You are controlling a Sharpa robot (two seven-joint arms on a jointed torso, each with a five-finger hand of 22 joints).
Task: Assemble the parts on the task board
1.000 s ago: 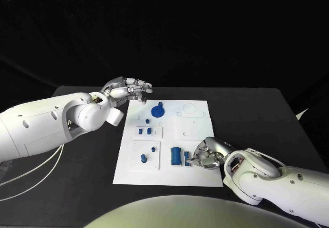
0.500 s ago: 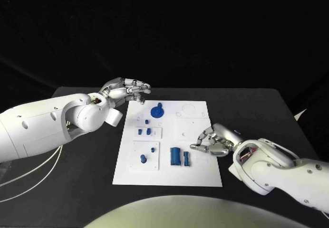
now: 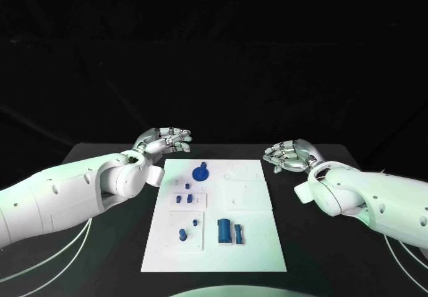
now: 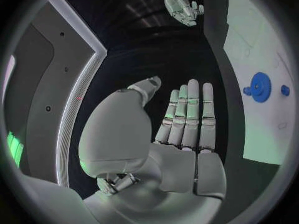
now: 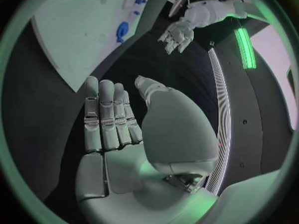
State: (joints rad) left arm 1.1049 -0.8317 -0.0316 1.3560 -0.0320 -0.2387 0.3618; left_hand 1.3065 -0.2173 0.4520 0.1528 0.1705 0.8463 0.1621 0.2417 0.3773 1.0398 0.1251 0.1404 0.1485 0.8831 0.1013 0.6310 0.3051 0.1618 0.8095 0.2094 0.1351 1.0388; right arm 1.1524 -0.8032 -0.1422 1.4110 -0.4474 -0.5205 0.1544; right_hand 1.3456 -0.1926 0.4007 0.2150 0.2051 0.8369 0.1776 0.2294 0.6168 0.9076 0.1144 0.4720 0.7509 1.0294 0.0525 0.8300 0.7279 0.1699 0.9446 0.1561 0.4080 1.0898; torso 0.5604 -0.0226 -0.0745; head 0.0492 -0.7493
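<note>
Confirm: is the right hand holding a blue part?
No. The right hand is flat and empty, fingers straight, off the task board.

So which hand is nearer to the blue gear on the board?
Left. The left hand hovers just beyond the blue gear, off the board's corner; the right hand is farther, past the opposite edge.

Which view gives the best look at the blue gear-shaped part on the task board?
The left wrist view: the blue gear-shaped part shows largest, its toothed rim visible. The head view shows it small on the task board; the right wrist view shows it small and slanted.
</note>
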